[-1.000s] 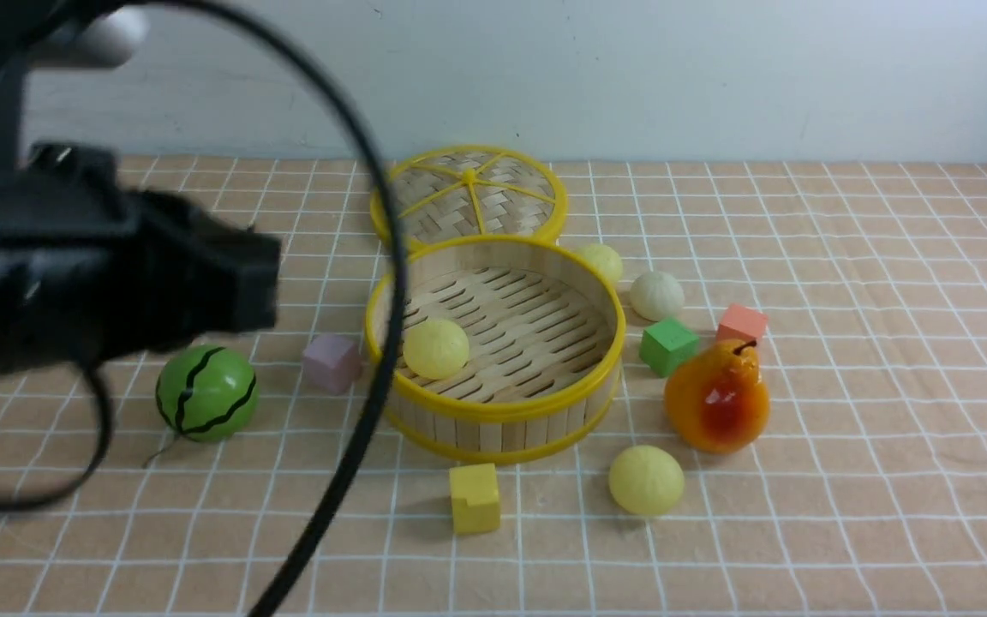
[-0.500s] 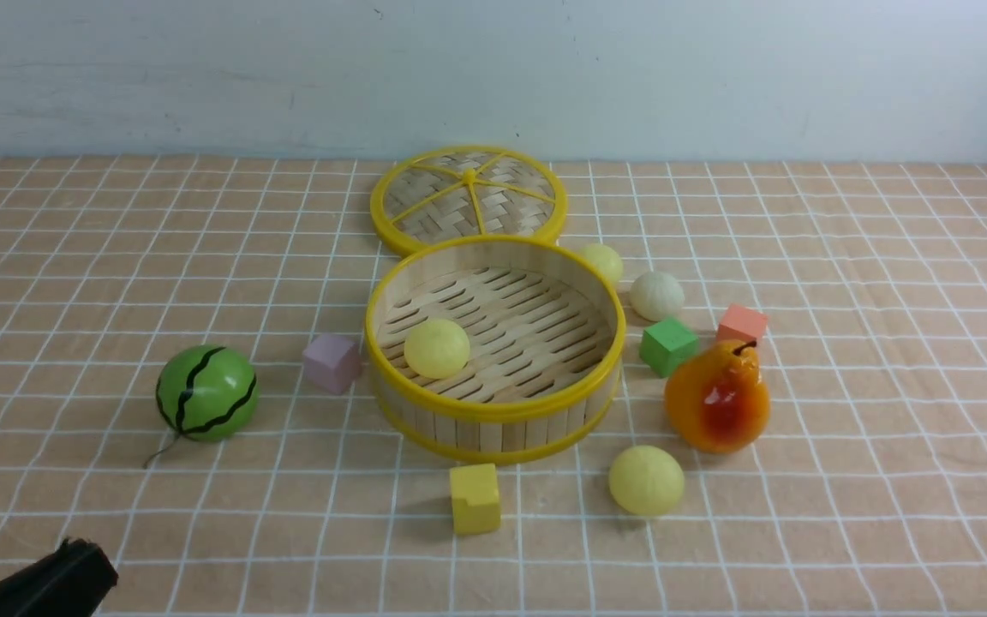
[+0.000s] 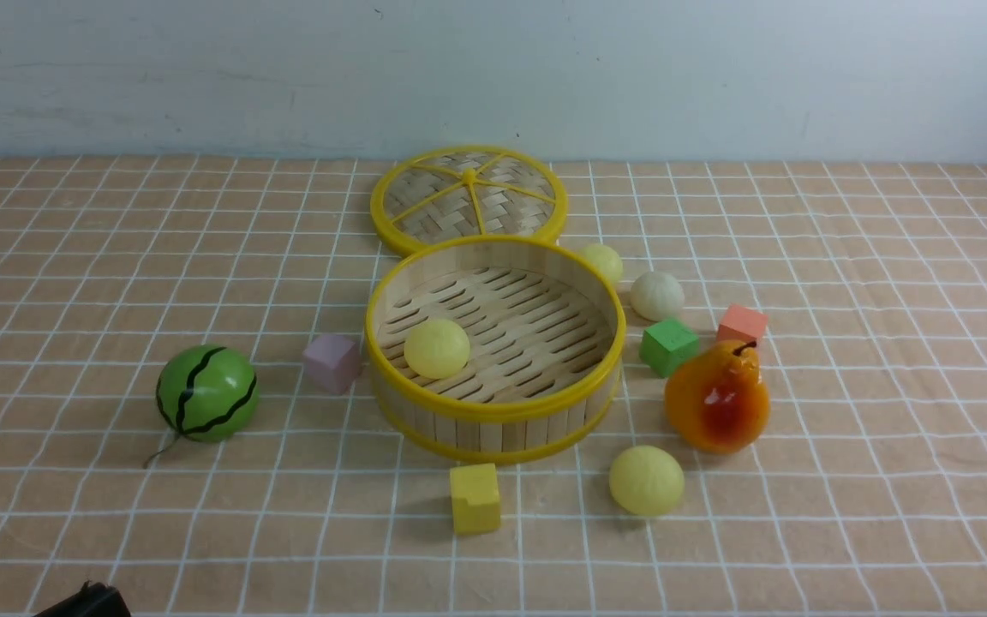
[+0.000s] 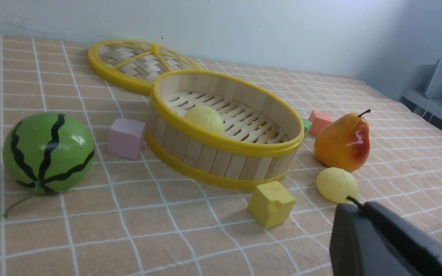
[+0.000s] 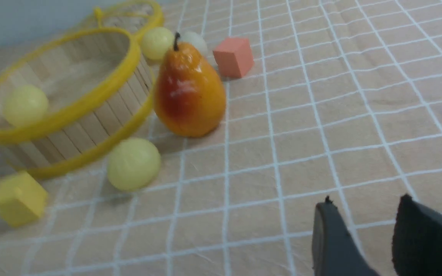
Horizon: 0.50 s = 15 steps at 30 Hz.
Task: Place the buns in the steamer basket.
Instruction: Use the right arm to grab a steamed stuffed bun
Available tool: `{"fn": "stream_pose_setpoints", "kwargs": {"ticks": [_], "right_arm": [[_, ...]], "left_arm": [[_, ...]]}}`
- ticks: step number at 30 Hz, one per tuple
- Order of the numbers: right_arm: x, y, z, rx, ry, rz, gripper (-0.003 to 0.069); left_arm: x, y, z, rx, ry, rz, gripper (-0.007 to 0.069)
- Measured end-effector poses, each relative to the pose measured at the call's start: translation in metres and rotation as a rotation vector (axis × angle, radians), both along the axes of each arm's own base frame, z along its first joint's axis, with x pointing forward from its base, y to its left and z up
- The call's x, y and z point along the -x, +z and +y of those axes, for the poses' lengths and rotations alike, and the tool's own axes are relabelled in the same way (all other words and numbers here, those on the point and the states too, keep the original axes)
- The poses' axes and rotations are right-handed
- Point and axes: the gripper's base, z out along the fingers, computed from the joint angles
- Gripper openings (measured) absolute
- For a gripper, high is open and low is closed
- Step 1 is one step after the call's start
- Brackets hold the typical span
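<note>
The steamer basket (image 3: 493, 410) stands mid-table with one pale yellow bun (image 3: 436, 348) on its slatted floor. Three buns lie on the cloth: a pale yellow one (image 3: 603, 261) and an off-white one (image 3: 656, 295) behind the basket's right side, and a pale yellow one (image 3: 646, 480) in front right. My left gripper (image 4: 355, 209) is shut and empty, well above the cloth at the bottom left of the front view. My right gripper (image 5: 366, 203) is open with nothing between its fingers, well to the right of the front bun (image 5: 133, 163). It is out of the front view.
The woven lid (image 3: 468, 199) lies behind the basket. A watermelon ball (image 3: 206, 392) and a pink cube (image 3: 332, 362) sit to the left. A yellow cube (image 3: 475, 497) is in front. A green cube (image 3: 669, 344), a salmon cube (image 3: 742, 324) and a pear (image 3: 718, 398) stand on the right.
My left arm and its cable have pulled back from the left of the front view, down to the bottom left corner. Nothing on the table has moved.
</note>
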Motion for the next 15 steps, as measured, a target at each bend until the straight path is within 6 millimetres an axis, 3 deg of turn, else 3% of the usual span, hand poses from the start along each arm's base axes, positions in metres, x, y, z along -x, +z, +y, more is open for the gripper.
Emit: {"fn": "stream_pose_setpoints", "kwargs": {"ticks": [2, 8, 10, 15], "right_arm": [[-0.001, 0.007, 0.001, -0.180, -0.022, -0.053, 0.0241], [-0.001, 0.022, -0.001, -0.396, -0.045, -0.138, 0.0216], [0.000, 0.028, 0.001, -0.389, -0.028, -0.106, 0.0194], [-0.005, 0.075, 0.014, -0.097, 0.124, 0.139, 0.0083]], "left_arm": [[0.000, 0.000, 0.000, 0.001, 0.000, -0.002, -0.0013], [0.000, 0.000, 0.000, 0.002, 0.000, -0.002, -0.0013], [0.000, 0.000, 0.000, 0.002, 0.000, -0.002, -0.0013], [0.000, 0.000, 0.000, 0.003, 0.000, -0.001, -0.0013]]}}
